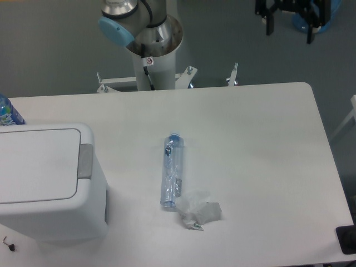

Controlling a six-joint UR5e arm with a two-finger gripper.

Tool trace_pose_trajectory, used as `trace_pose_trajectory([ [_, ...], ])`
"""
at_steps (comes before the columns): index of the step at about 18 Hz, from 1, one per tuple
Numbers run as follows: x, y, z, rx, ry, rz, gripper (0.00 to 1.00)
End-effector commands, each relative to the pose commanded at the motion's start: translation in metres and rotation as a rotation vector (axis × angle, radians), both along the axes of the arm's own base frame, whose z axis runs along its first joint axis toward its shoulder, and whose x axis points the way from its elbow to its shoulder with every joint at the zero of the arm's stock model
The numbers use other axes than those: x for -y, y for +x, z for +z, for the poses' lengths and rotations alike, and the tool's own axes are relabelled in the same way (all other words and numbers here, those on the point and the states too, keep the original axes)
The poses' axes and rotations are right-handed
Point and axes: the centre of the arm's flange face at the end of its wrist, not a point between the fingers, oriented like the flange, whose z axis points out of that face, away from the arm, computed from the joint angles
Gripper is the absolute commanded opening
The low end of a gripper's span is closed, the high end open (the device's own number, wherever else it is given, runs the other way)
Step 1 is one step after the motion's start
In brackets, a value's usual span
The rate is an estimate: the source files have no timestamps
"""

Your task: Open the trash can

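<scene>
Trash can (47, 181) at near left, lid shut: stiff, light plastic, likely best pressed on grey tab (85, 161); gripper (290, 22) far right, fingers apart, holding nothing

Single fixed view, high above the table (250, 144), angled down toward the arm's base (153, 61).

Even overhead light, soft shadows, slight blur.

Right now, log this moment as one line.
trash can lid closed | tool raised, far from grey tab | bottle lying mid-table
</scene>
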Motion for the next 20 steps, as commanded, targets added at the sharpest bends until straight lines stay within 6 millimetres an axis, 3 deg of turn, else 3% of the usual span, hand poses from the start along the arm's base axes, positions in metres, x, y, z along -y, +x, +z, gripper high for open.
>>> trace_pose_trajectory([
  [7, -0.005, -0.010, -0.002, 0.000, 0.017, 0.031, 1.00],
  [10, -0.027, -0.011, -0.002, 0.036, 0.089, 0.077, 1.00],
  [15, -0.036, -0.004, 0.000, 0.065, 0.143, 0.139, 1.00],
  [20, -0.086, 0.024, 0.002, 0.139, 0.218, 0.207, 1.00],
])
